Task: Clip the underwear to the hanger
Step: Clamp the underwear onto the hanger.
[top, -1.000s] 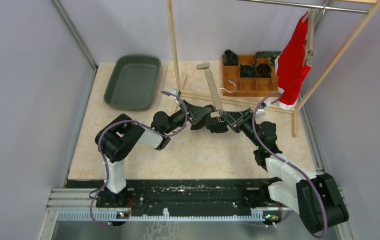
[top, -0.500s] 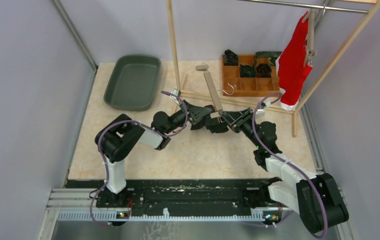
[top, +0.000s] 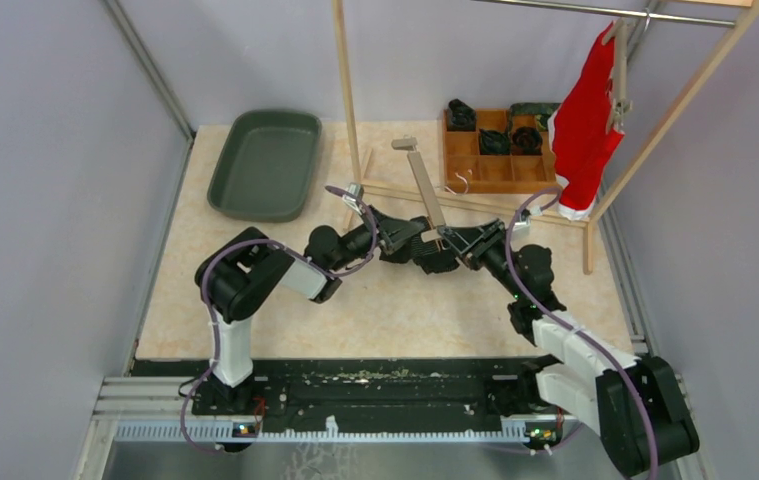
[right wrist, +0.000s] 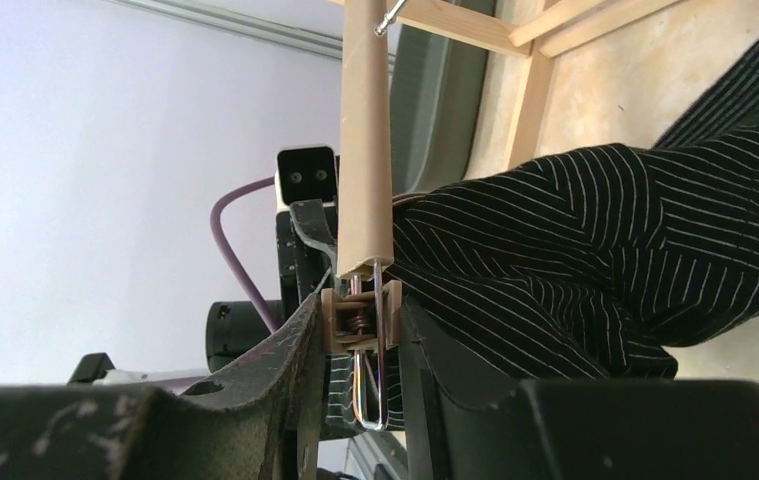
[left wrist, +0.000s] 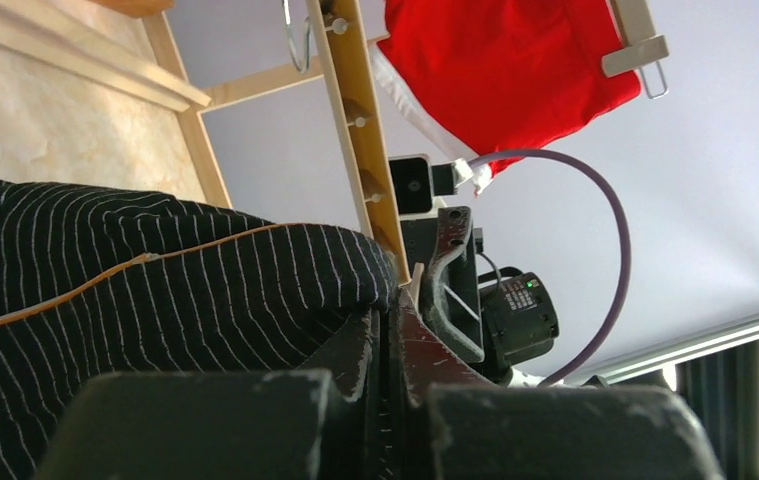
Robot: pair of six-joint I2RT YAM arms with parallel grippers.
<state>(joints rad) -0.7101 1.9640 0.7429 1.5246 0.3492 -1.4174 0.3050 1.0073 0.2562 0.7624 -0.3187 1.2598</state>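
Note:
The black pinstriped underwear (top: 433, 255) lies bunched at mid-table between both grippers. My left gripper (top: 410, 232) is shut on its edge, and the left wrist view shows the fabric (left wrist: 155, 300) pinched in the closed jaws (left wrist: 390, 310). The wooden hanger (top: 422, 180) slants away from the grippers, with its hook to the right. My right gripper (right wrist: 360, 305) holds the hanger's near clip (right wrist: 360, 320), one finger against each side. Striped cloth sits just behind the clip's wire loop. The hanger bar (right wrist: 367, 150) rises from the clip, and the underwear (right wrist: 595, 240) spreads to its right.
A green tray (top: 265, 162) sits at the back left. A wooden compartment box (top: 495, 175) with dark rolled items stands at the back right. A wooden rack (top: 347, 90) spans the back, and its base rail runs just behind the grippers. A red garment (top: 583, 120) hangs clipped on the rack's right.
The right gripper's jaws have spread a little around the clip. The hanger's far end and hook have shifted slightly nearer. The left gripper stays shut on the cloth.

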